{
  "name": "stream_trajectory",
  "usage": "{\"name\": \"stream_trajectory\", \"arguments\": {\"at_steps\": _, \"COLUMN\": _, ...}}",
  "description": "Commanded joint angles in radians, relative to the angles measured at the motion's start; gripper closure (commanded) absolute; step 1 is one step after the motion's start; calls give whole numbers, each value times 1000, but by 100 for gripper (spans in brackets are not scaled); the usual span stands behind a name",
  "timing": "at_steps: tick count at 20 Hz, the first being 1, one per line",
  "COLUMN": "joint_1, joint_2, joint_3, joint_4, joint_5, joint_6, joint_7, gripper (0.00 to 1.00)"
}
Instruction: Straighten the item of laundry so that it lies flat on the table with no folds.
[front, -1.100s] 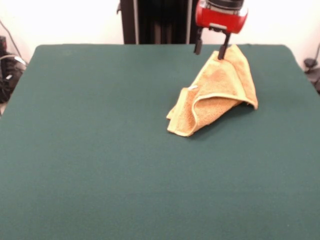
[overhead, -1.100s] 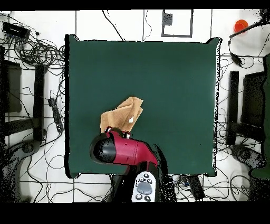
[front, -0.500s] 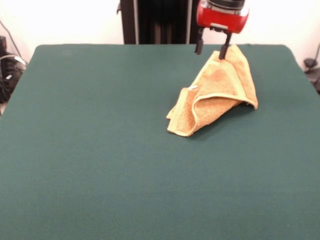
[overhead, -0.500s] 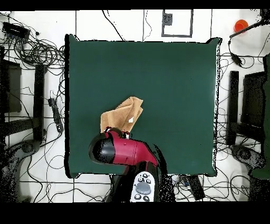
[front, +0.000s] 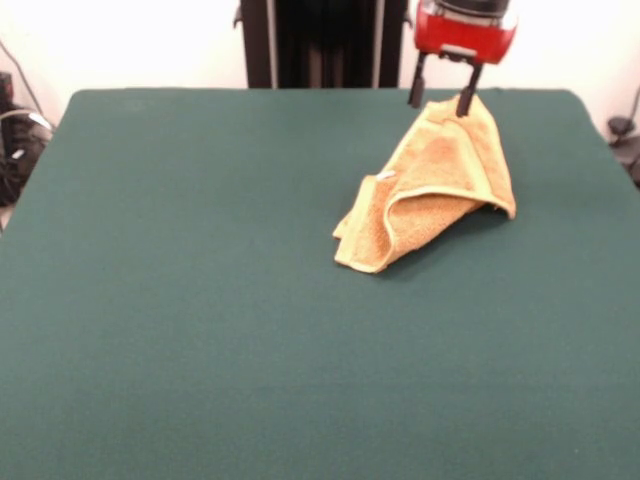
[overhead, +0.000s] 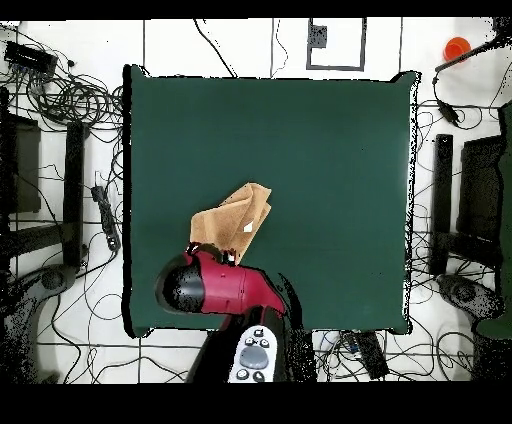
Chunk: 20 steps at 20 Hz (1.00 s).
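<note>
**Hovering over a still-folded towel**

Spreading across most of the front view, the table (front: 200, 330) carries the towel (front: 435, 190) as its one landmark, and the cloth is far from flat. It lies doubled into a rough triangle, with a raised loop of fabric along its front edge and a tiny white tag (front: 386, 176) on the side facing the open table.

Risk, as I judge it: a grab at the towel's far tip could catch both layers at once, so a pull would drag the whole bundle instead of opening the fold. A pull directed past that tip could also carry the cloth toward the table's edge close behind it.

Moving level above the towel's far tip, the arm (overhead: 215, 288) holds the gripper (front: 441, 97) pointing straight down. Its two dark fingers (front: 464, 102) stand apart, empty, both well above the towel.
</note>
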<state>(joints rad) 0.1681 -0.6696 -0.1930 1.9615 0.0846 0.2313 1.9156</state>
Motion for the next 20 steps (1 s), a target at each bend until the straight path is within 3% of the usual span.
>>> {"name": "stream_trajectory", "arguments": {"at_steps": 1, "joint_1": 42, "joint_2": 24, "joint_3": 62, "joint_4": -36, "joint_5": 7, "joint_6": -61, "joint_7": 165, "gripper": 0}}
{"name": "stream_trajectory", "arguments": {"at_steps": 15, "joint_1": 23, "joint_2": 55, "joint_3": 72, "joint_4": -122, "joint_5": 22, "joint_6": 16, "joint_7": 135, "gripper": 0}}
{"name": "stream_trajectory", "arguments": {"at_steps": 16, "joint_1": 3, "joint_2": 0, "joint_3": 91, "joint_4": 54, "joint_5": -23, "joint_6": -107, "joint_7": 159, "gripper": 0}}
{"name": "stream_trajectory", "arguments": {"at_steps": 19, "joint_1": 7, "joint_2": -2, "joint_3": 91, "joint_4": 67, "joint_5": -26, "joint_6": -118, "joint_7": 161, "gripper": 0}}
{"name": "stream_trajectory", "arguments": {"at_steps": 20, "joint_1": 36, "joint_2": -13, "joint_3": 95, "joint_4": 155, "joint_5": -39, "joint_6": -192, "joint_7": 202, "gripper": 0}}
